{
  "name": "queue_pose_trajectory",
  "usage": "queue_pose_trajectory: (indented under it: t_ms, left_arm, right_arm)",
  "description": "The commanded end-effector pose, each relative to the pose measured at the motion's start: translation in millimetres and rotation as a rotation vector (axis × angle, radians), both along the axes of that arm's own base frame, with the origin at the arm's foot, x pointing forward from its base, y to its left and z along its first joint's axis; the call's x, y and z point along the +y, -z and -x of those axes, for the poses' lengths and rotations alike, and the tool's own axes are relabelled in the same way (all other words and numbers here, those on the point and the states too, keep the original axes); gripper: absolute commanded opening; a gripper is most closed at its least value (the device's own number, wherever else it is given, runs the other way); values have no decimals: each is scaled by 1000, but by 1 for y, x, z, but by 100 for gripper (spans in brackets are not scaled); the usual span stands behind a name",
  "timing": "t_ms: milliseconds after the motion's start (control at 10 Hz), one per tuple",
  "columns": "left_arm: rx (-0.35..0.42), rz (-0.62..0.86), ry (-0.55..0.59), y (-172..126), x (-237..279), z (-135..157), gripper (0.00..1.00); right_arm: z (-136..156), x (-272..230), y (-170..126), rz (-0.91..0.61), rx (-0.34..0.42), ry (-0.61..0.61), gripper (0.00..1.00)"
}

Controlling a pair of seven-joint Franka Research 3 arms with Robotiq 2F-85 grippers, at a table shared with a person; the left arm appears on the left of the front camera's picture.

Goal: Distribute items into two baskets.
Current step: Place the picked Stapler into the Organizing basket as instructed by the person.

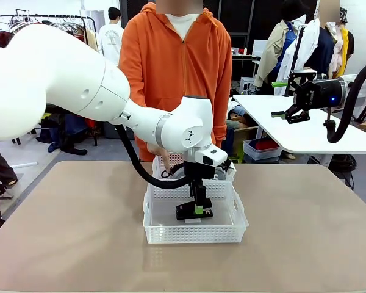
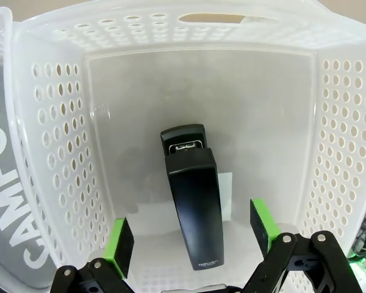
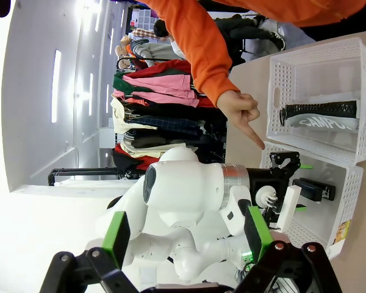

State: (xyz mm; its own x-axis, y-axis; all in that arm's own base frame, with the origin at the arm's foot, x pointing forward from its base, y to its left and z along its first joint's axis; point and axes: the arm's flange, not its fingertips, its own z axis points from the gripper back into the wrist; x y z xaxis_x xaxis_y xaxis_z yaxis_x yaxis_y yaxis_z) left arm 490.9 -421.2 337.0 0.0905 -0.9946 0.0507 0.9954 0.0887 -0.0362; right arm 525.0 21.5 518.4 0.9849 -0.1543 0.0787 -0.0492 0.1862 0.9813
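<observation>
The small black stapler [image 2: 192, 207] lies flat on the floor of the near basket [image 2: 49, 152]. My left gripper [image 2: 193, 235] hangs open just above it, a green pad on each side and a gap to both. From the front the stapler [image 1: 188, 213] sits under the left gripper [image 1: 196, 206] inside the near basket [image 1: 195, 237]. The grey "CAMPUS" pouch [image 3: 320, 119] lies in the far basket [image 3: 311, 55], and the pouch [image 2: 6, 183] shows through the lattice wall. My right gripper [image 3: 185, 237] is open and empty, and the right gripper [image 1: 290, 114] is held high at the right.
A person in an orange hoodie stands at the far edge, a hand [image 3: 244, 113] pointing down at the baskets. The far basket [image 1: 175, 160] touches the near one. Bare tabletop [image 1: 305, 232] spreads on both sides. A white table [image 1: 305, 131] stands behind at the right.
</observation>
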Motion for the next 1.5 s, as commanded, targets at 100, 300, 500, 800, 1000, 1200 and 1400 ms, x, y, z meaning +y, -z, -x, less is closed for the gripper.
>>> queue_pose_trajectory:
  t_ms: [100,300,500,800,1000,1200,1400]
  left_arm:
    - [-22,-17,1,-4,10,11,100]
    - [-31,-7,-5,-10,10,11,100]
    - [-8,-1,1,-6,1,2,100]
    - [-8,-1,1,-6,1,2,100]
    - [-8,-1,1,-6,1,2,100]
    - [-8,-1,1,-6,1,2,100]
    - [-8,-1,1,-6,1,2,100]
  right_arm:
    - [0,0,-3,-21,-6,8,100]
    - [0,0,-3,-21,-6,8,100]
    - [0,0,-3,-21,-6,8,100]
    - [0,0,-3,-21,-6,8,100]
    - [0,0,-3,-21,-6,8,100]
    - [0,0,-3,-21,-6,8,100]
    - [0,0,-3,-21,-6,8,100]
